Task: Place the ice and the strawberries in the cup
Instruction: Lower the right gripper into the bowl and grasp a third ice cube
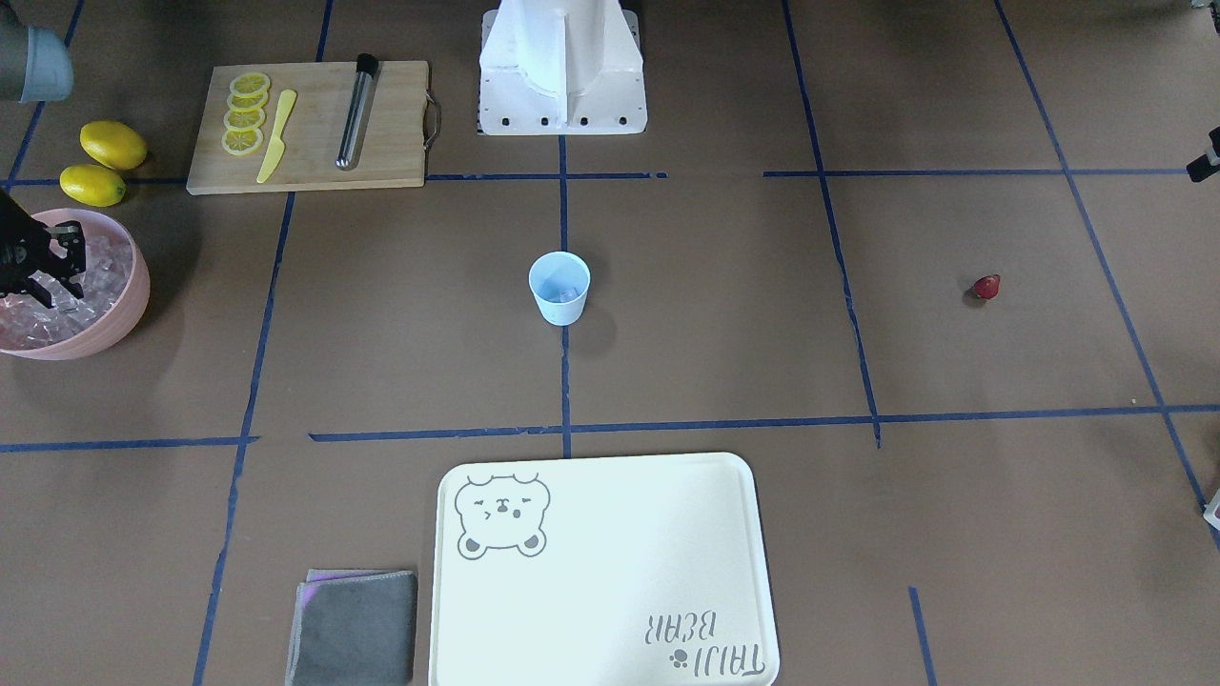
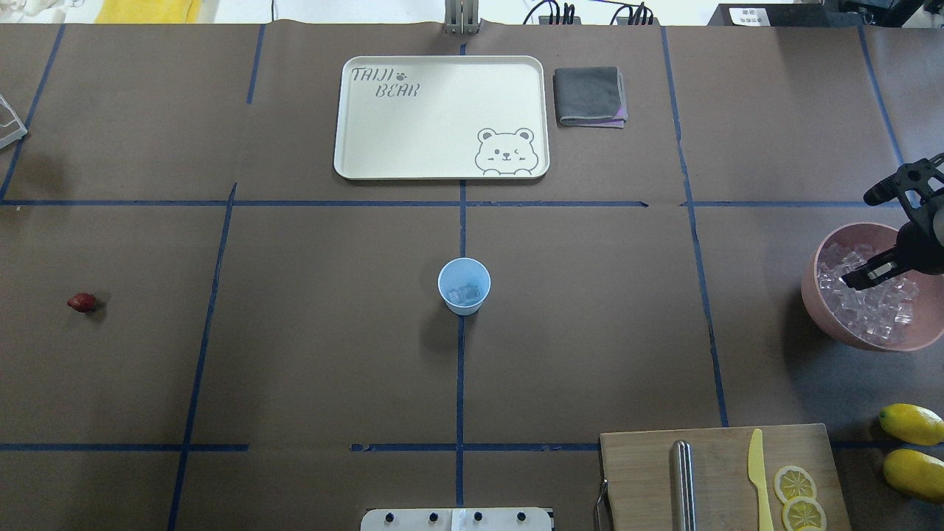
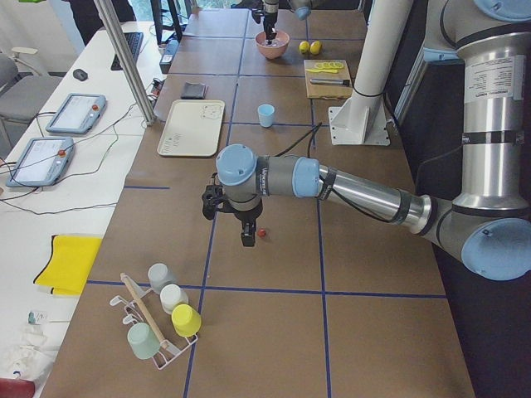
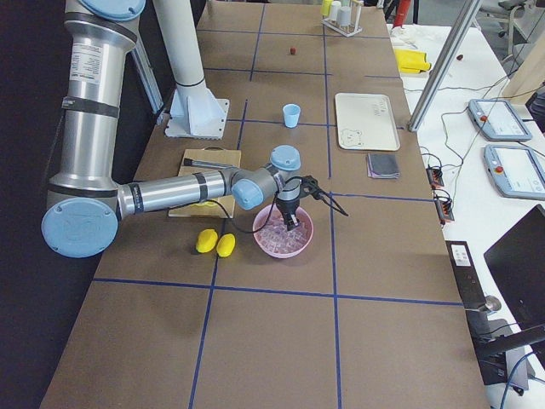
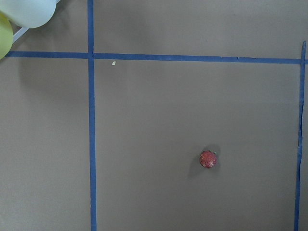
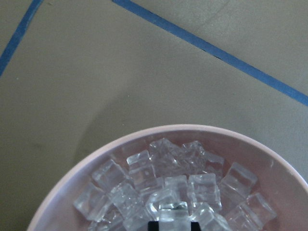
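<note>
I've got right arm (image 4: pixel 170 194) stretched out low, right gripper (image 2: pixel 864 240) pointing down, jaws closing. Left arm (image 3: pixel 357 191) extended, left gripper (image 3: pixel 246 236) pointing down, jaws wide open.

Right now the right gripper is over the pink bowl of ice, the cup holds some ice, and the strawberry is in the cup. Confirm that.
Wrong on the strawberry: it lies on the table far from the cup, not in it; the overhead view shows this. The right gripper is over the pink bowl of ice, and the cup holds some ice.
</note>
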Motion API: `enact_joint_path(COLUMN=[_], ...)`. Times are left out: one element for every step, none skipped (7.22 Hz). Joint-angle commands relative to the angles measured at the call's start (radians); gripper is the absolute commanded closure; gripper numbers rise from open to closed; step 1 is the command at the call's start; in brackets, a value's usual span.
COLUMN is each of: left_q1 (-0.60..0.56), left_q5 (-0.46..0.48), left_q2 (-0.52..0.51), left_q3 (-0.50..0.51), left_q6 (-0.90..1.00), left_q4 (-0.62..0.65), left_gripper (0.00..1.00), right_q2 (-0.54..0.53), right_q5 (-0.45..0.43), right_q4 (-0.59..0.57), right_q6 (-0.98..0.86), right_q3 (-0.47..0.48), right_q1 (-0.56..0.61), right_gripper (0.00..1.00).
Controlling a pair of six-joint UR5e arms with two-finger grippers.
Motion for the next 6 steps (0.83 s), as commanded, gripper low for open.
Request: enact_joint_path(left_q1=[0.000, 0.000, 0.000, 0.000, 0.002, 0.002], left_q5=[0.000, 0.000, 0.000, 0.000, 0.000, 0.000], left_q2=[0.000, 0.000, 0.000, 0.000, 0.000, 0.000], left_q3=[0.002, 0.002, 0.002, 0.002, 0.003, 0.003], left_q6=[0.000, 0.000, 0.000, 0.000, 0.000, 0.000], left_q4=[0.001, 0.001, 0.001, 0.001, 0.001, 0.001], left_gripper=[0.00, 0.00, 0.00, 0.00, 0.00, 0.00], right_q2=[0.007, 0.007, 0.012, 0.065, 0.167, 0.241], right_q5=[0.003, 0.020, 0.045, 0.046, 0.050, 0.053], right_q4=[-0.001, -0.001, -0.073, -0.193, -0.251, -0.251], right_q6=[0.000, 0.001, 0.027, 0.112, 0.254, 0.388], right_q3=[0.007, 0.038, 0.147, 0.250, 0.265, 0.262], right_q1=[0.000, 0.003, 0.018, 0.018, 0.014, -0.045], right_gripper=[1.00, 1.00, 1.00, 1.00, 1.00, 1.00])
